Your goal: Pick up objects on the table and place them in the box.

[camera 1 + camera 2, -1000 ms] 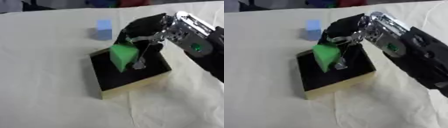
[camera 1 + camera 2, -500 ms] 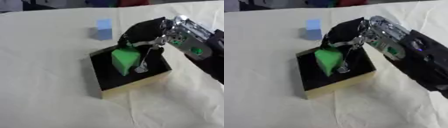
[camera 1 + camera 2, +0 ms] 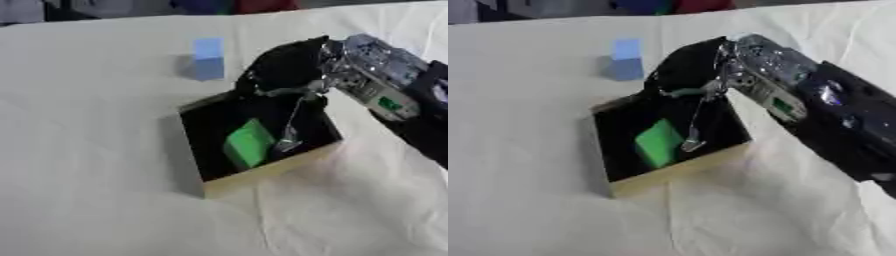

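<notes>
Green block (image 3: 248, 143) lies inside the box (image 3: 262, 172), released; the right hand (image 3: 284, 70) hovers at its one-o'clock rim, fingers slack. Blue block (image 3: 208, 57) waits on the table at eleven o'clock, unpicked.

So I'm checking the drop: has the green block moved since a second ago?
Yes. The green block has gone down from the box's rim level onto its black floor, clear of the right hand above.
</notes>
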`<state>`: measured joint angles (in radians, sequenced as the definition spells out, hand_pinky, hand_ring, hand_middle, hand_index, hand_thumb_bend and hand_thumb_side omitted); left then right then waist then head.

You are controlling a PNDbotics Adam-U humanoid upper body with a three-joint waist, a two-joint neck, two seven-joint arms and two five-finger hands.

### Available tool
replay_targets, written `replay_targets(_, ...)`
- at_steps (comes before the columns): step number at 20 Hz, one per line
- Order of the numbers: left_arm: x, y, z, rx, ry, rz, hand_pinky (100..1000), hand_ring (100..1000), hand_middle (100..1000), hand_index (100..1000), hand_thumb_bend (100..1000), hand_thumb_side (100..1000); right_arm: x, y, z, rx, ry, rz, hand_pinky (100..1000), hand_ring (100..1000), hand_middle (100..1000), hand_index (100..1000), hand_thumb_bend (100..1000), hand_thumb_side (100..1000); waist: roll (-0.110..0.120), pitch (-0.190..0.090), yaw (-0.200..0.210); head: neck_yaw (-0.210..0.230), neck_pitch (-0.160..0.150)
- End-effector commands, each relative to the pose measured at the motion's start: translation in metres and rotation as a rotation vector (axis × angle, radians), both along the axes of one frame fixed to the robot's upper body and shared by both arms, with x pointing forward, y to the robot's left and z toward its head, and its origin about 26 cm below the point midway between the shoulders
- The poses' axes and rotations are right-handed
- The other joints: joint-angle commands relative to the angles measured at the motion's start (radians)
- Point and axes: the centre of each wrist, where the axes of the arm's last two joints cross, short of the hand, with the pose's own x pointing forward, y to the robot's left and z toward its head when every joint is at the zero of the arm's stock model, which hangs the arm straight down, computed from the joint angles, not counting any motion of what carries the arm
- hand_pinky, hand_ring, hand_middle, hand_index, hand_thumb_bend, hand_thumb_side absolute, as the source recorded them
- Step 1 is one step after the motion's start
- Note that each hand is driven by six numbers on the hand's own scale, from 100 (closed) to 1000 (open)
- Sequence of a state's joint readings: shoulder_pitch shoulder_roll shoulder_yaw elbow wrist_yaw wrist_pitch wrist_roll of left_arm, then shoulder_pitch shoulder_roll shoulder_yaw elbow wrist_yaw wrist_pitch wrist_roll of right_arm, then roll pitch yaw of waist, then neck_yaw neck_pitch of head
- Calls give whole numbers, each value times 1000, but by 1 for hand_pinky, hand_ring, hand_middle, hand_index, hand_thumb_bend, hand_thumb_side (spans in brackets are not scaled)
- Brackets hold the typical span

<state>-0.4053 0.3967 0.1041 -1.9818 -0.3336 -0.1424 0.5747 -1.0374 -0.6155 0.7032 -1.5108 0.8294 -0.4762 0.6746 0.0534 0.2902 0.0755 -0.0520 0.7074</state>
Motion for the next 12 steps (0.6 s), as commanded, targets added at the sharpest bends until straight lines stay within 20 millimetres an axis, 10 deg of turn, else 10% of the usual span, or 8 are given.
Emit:
replay_targets(1,-3,0,9,17,-31,-6,754,643,703,863,154,721,-1,-4,10,-7,-41,4,794,823,798,1000,626,810,0,-19,1,-1,4)
replay_targets(12,-3,1,10,20,-29,-2,754,643,704,863,154,721,-16,-6,33,131,-105,30,794,817,785,1000,539,799,2,-21,-6,1,4)
